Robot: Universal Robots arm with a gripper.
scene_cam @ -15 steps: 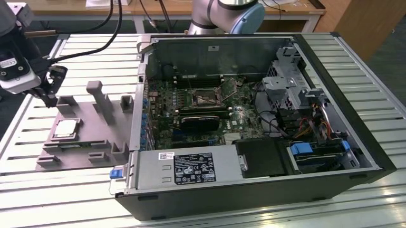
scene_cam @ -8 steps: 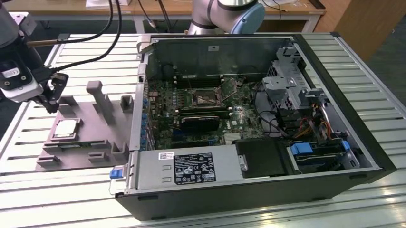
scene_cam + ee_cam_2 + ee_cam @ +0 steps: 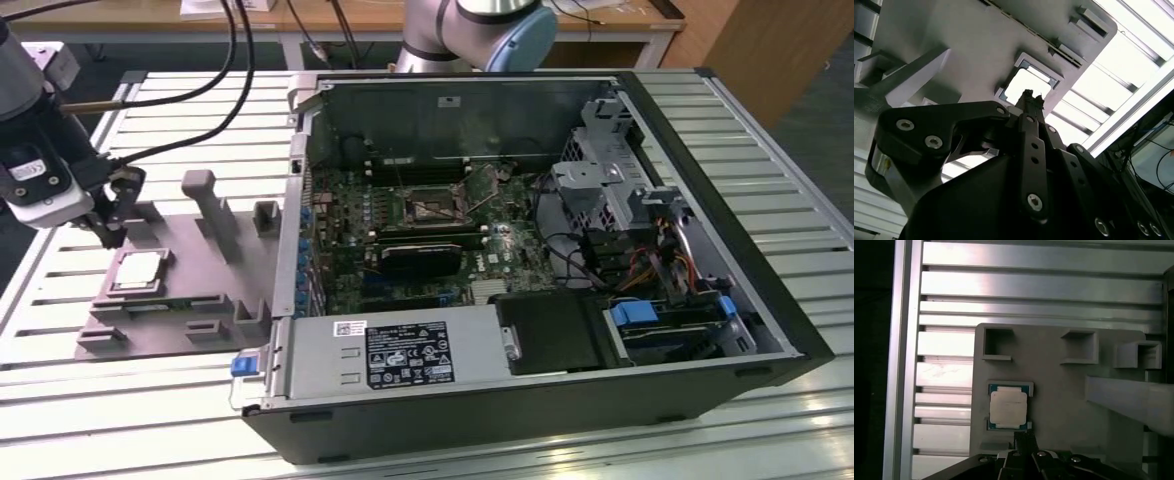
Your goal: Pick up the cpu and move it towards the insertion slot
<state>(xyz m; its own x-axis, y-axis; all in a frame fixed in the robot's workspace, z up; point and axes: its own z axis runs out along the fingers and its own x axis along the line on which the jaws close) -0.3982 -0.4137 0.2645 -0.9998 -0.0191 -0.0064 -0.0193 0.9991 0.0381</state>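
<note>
The cpu (image 3: 139,270) is a small square chip with a silvery top. It lies flat in a recess of the grey fixture (image 3: 200,290) on the exterior view's left, outside the computer case. My gripper (image 3: 118,232) hangs just above the fixture, beside the chip's far edge and not touching it. Both wrist views show the cpu (image 3: 1009,409) (image 3: 1026,85) just beyond my gripper (image 3: 1024,436) (image 3: 1030,96), whose narrow fingertips are together with nothing held. The insertion slot (image 3: 430,205), a shiny metal frame around a dark centre, sits on the motherboard inside the open case.
The open computer case (image 3: 747,300) lies on a slatted metal table (image 3: 160,410). A grey label-bearing box (image 3: 387,355) and cables fill its near side. Upright posts (image 3: 200,200) rise from the fixture beside the chip. Black cables (image 3: 200,90) trail from my arm.
</note>
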